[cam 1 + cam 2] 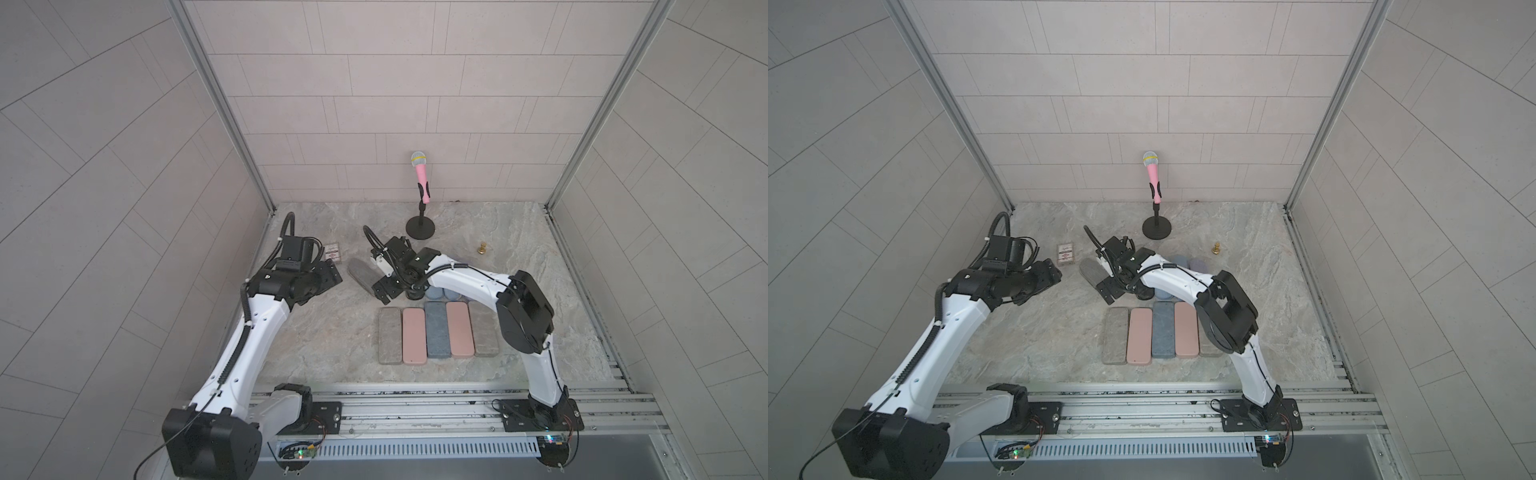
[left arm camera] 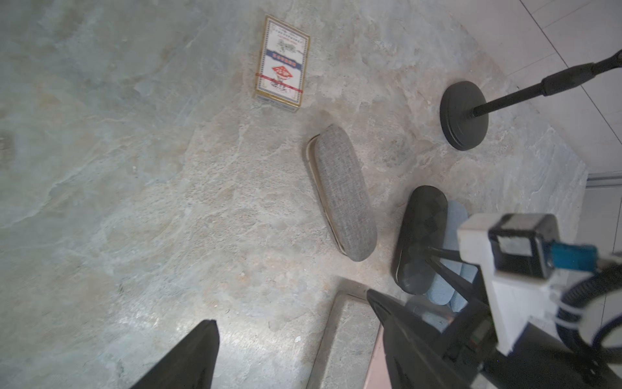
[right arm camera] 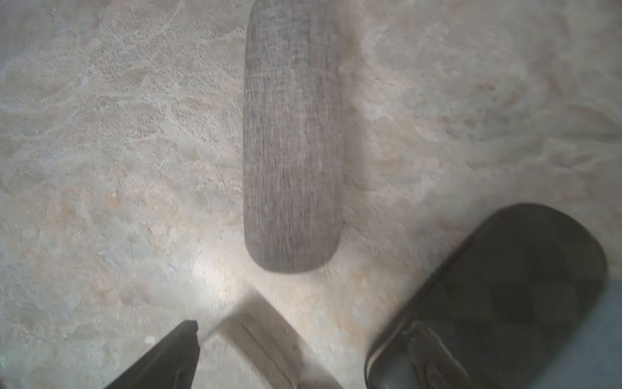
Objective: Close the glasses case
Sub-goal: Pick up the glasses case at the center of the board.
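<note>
The glasses case is an oblong grey fabric one lying flat on the stone table, seen in both top views. Its lid lies down on its base, with a thin cream edge showing along one side. My left gripper is open and empty, a short way to the case's left. My right gripper is also open and empty, hovering by the case's near right end. Neither gripper touches the case.
A black case and blue cases lie under my right wrist. Several flat grey, pink and blue cases sit in a row nearer the front. A card box, a pink microphone on its stand and a small brass piece stand further back.
</note>
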Robot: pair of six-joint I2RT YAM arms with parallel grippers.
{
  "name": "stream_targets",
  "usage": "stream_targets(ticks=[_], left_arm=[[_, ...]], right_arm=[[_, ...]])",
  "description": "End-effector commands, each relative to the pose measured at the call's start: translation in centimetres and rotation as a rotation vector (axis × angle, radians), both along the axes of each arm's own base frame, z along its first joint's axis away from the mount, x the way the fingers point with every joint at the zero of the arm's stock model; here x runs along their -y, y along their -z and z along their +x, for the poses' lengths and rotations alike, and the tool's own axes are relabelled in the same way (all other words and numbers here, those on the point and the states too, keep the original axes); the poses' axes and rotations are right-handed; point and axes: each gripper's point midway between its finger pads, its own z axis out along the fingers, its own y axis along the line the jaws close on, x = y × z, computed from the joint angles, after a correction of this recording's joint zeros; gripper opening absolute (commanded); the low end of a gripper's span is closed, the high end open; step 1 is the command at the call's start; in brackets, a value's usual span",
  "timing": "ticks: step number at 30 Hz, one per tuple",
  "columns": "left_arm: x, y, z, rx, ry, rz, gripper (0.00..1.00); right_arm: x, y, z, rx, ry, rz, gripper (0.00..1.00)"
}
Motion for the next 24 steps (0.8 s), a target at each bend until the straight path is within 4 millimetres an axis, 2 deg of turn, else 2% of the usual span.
stream_targets(ticks=[1, 9, 15, 24], left_arm=[[-0.7, 0.3, -1.7, -0.018, -0.003, -0.005, 0.84], [-0.9, 1.2, -3.1, -0.040, 0.001, -0.011, 0.84], [-0.9, 1.1, -3.1, -0.038, -0.002, -0.010, 0.84], [-0.9, 2.1, -3.3, -0.063, 0.005, -0.009, 0.84]], right_arm=[[-1.9, -0.5, 0.3, 0.016, -0.077, -0.002, 1.00], [-4.6, 1.8, 1.3, -0.049, -0.105, 0.019, 1.00], [-4.6, 3.1, 1.9, -0.058, -0.105, -0.009, 0.97], [-4.5, 3.6, 2.7, -0.064, -0.096, 0.004, 0.89]])
